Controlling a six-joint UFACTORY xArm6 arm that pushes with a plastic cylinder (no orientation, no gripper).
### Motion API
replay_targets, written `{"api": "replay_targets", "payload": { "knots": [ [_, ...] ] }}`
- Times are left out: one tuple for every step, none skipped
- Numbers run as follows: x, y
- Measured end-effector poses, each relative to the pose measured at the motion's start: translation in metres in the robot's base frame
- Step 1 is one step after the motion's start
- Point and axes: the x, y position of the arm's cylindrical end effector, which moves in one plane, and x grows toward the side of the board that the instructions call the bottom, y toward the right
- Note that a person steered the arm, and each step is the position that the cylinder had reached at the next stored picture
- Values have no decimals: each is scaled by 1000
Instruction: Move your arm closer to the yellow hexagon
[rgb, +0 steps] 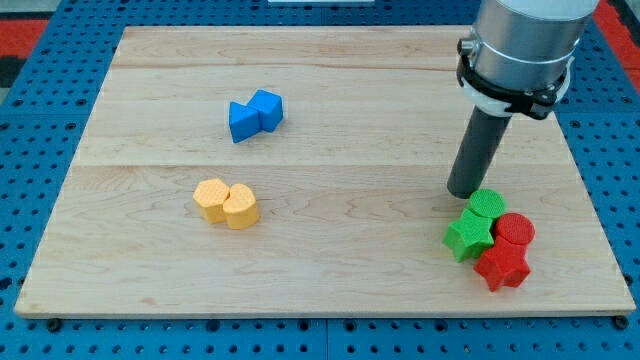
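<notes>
The yellow hexagon (210, 198) lies left of the board's middle, touching a second yellow block (241, 206) with a rounded shape on its right. My tip (462, 192) rests on the board far to the right of them, just up and left of the green cylinder (487, 204). The rod rises from the tip to the grey arm (520, 45) at the view's top right.
Two blue blocks (255, 115) touch each other toward the upper left. At the right, a green star (468, 236), a red cylinder (515, 230) and a red star (502, 267) cluster with the green cylinder. The wooden board (330, 290) lies on a blue surface.
</notes>
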Motion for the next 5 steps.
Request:
{"api": "replay_targets", "payload": {
  "knots": [
    [6, -1],
    [-10, -31],
    [-8, -80],
    [32, -112],
    [88, -155]
  ]
}}
